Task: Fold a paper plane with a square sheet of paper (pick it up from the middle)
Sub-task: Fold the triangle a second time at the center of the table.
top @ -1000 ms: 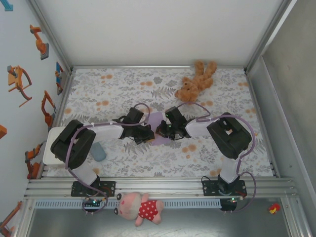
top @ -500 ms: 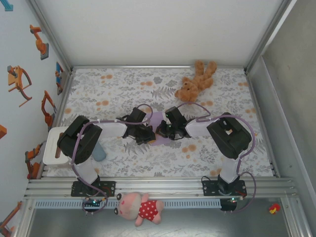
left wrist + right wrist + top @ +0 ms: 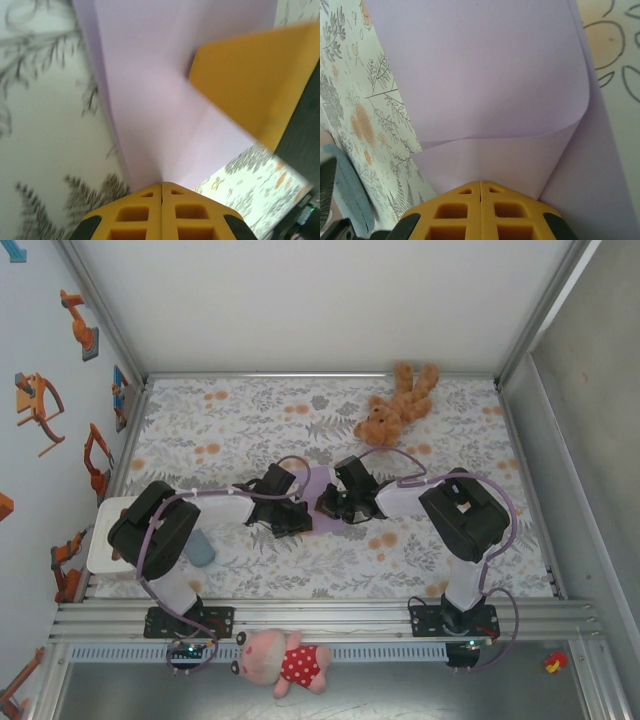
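Both arms were folded inward, elbows out, with the wrists meeting at the centre of the table (image 3: 440,430). The left tool (image 3: 292,520) and right tool (image 3: 330,506) faced each other, fingers fully closed. Their tips were against the square sheet of paper (image 3: 318,483), which lay at the table centre with one flap curled over. A pinch could not be confirmed. Compared with one second earlier, the left tool sat slightly nearer the front edge. The right arm was unchanged.
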`<act>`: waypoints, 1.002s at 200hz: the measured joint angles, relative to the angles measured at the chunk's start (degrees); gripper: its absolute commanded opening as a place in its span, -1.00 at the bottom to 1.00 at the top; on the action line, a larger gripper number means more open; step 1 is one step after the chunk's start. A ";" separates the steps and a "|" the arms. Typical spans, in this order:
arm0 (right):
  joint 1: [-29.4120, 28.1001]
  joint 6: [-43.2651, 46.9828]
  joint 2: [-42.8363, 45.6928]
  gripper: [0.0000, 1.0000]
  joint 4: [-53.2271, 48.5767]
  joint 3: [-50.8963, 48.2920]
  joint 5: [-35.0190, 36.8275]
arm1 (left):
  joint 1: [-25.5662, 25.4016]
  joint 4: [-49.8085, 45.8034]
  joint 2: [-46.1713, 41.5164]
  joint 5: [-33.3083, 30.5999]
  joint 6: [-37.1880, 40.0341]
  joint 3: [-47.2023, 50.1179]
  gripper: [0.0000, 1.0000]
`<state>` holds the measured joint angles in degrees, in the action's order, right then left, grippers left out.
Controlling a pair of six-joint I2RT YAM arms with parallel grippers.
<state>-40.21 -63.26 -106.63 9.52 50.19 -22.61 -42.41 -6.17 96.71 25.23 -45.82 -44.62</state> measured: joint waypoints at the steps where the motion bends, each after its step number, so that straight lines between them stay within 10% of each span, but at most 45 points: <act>1: 0.00 0.00 0.00 -1.00 -0.02 0.00 0.00 | -0.09 -0.13 -0.15 -0.17 0.09 0.13 -1.00; 91: 0.00 -0.61 -0.04 -1.00 1.53 -0.55 -0.09 | -2.12 -7.89 -12.55 -6.40 1.11 2.73 -0.95; 200: 0.00 -0.57 -0.07 -1.00 4.00 -1.25 -0.48 | 0.85 -1.81 2.10 -5.05 -0.59 -4.22 -1.00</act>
<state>-40.21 -63.83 -106.69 13.52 48.95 -23.09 -41.56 -7.99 98.80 20.18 -46.41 -48.84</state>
